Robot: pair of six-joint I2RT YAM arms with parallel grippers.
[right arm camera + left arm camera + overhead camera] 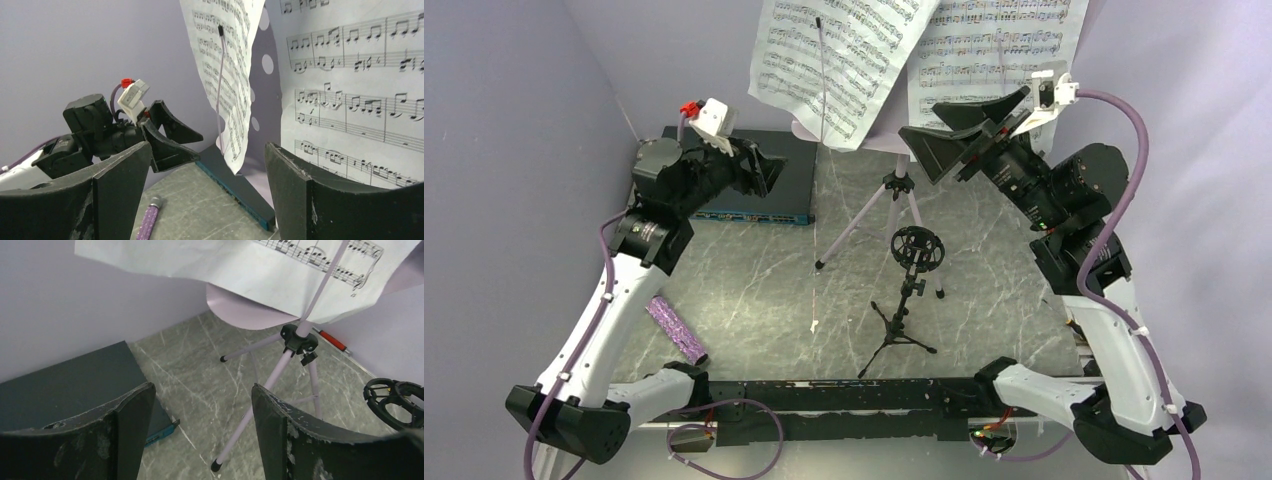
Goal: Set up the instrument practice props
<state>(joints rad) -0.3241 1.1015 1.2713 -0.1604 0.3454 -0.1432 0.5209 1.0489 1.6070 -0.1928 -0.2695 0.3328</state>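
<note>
Far to the left of the music stand (902,190) and nearer the arm bases, the glittery purple microphone (676,328) lies flat on the grey marbled table (754,290), just beside the left arm's forearm and touched by nothing. The left claw (202,390) hangs in the air to the left of the stand, its two dark fingers (125,430) spread wide with bare table and stand legs showing between them; it holds nothing. Under and behind that claw, left of the stand and against the back wall, sits a flat dark box (794,195) with a blue front edge. The stand itself is upright on three pale lilac legs at the back middle of the table. The left sheet of music (834,60) leans on its desk, tilted, with its lower corner drooping over the desk's edge, and a thin lilac arm (824,80) lies across its face. In front of the stand, toward the arm bases, the small black mic stand (911,290) is upright on its own tripod, its round clip at the top empty, close to the front right stand leg. A red-handled tool (332,341) lies on the table to the right of the stand by the wall. The right sheet of music (1004,50) rests on the right half of the stand's desk. The right claw (207,147) is raised at the stand's right side, close in front of that sheet, fingers wide apart and gripping nothing.
</note>
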